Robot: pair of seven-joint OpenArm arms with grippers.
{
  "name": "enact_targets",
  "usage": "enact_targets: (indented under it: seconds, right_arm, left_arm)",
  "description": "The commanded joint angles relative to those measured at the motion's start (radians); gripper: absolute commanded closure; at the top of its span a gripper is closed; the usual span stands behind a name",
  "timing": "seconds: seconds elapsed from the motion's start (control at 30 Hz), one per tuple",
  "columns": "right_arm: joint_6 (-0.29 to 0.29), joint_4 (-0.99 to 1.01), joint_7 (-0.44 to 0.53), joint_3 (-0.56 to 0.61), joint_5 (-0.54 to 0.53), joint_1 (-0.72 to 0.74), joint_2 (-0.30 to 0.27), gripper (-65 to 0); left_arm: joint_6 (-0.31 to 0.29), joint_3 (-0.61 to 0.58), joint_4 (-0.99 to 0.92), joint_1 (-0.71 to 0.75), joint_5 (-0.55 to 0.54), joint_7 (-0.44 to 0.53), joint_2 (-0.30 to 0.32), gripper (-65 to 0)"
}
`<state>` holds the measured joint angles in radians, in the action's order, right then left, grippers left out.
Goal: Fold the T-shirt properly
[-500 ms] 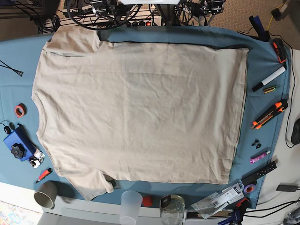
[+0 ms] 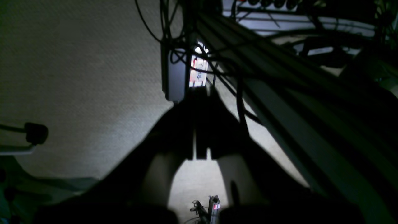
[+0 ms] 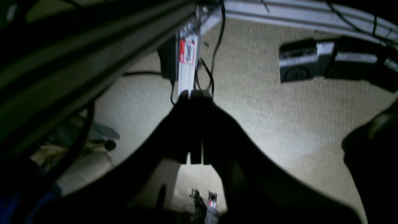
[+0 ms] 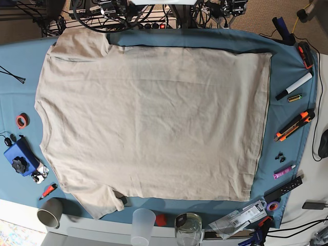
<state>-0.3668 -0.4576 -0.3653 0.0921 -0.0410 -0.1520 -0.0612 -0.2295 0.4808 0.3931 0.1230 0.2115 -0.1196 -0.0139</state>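
The beige T-shirt [image 4: 154,123] lies spread flat on the teal tablecloth [image 4: 284,61], with both sleeves at the left and the straight hem at the right. Its collar shows at the left edge, between the sleeves. Neither gripper is over the shirt. In the left wrist view my left gripper [image 2: 199,102] is shut with nothing in it and points at pale carpet [image 2: 77,77] beside a dark frame rail. My right gripper [image 3: 195,99] is also shut and empty, over carpet near hanging cables. In the base view only dark arm hardware [image 4: 110,7] shows beyond the table's far edge.
Along the right edge lie a marker [image 4: 294,85], an orange utility knife [image 4: 294,125] and a purple pen [image 4: 283,172]. At the left are a blue box [image 4: 19,156] and a red tape roll [image 4: 21,121]. A paper cup [image 4: 50,211], a clear cup [image 4: 142,225] and a jar [image 4: 188,228] stand along the near edge.
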Motion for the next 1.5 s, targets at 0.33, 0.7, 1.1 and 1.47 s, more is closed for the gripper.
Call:
enact_targets:
  seconds: [0.33, 0.7, 1.1, 1.47]
  right_arm:
    - [-0.011, -0.078, -0.008, 0.000, -0.048, -0.103, -0.100, 0.0]
    - [-0.010, -0.449, -0.062, -0.001, -0.124, -0.375, -0.260, 0.0]
    - [-0.010, -0.979, -0.116, -0.063, -0.124, -0.724, -0.324, 0.0]
    - [-0.010, -1.455, -0.430, -0.433, -0.404, -0.910, -0.323, 0.0]
  left_arm:
    - [-0.122, -0.001, 0.157, 0.156, -0.140, -0.004, 0.047, 0.0]
    - [-0.243, -0.001, 0.378, 0.366, -0.296, -0.049, 0.140, 0.0]
    - [-0.242, 0.000, 0.823, 0.714, -0.317, -0.090, 0.158, 0.0]
    - [-0.240, 0.000, 1.261, 0.952, -0.373, -0.158, 0.158, 0.0]
